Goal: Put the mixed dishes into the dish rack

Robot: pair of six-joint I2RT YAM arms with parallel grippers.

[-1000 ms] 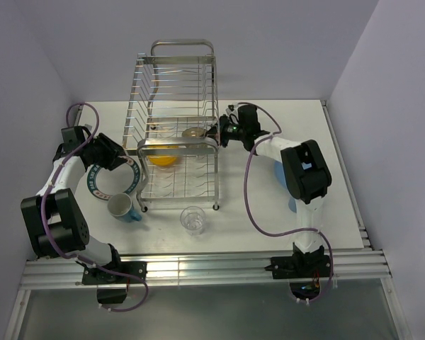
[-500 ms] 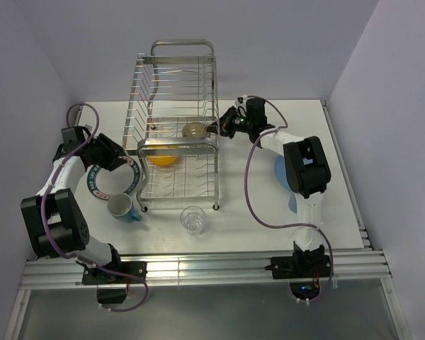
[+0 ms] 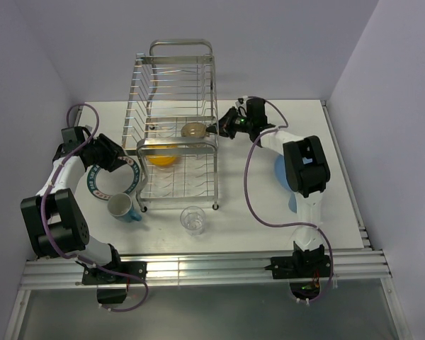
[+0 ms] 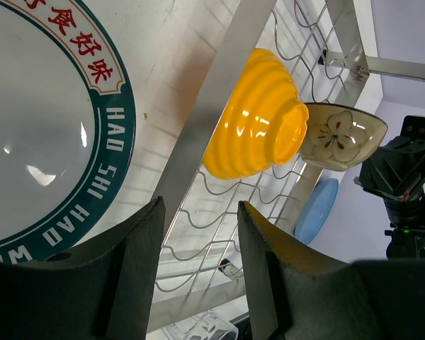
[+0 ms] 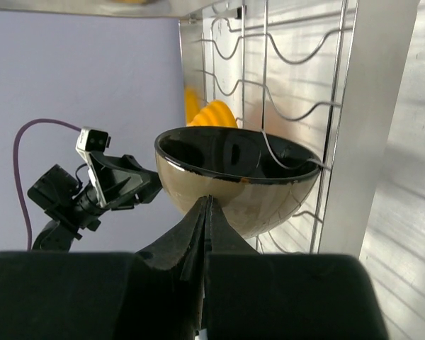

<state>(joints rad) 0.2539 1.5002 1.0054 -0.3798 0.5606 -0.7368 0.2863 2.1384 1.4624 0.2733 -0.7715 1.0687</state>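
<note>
The rack stands at 12 o'clock on the bench. At its 9 o'clock lies the white plate, with the left claw released over its 1 o'clock rim, gripping nothing. The blue plate lies at 3 o'clock, partly behind the right arm. The yellow bowl sits in the lower tier. At its 1 o'clock, the clenched right claw presses against the black bowl's outer side, holding nothing. The mug is at the rack's 7 o'clock and the glass at 6.

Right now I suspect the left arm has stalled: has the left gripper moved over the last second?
No. The left gripper sits at the same spot beside the dish rack's left side, over the white plate.
</note>
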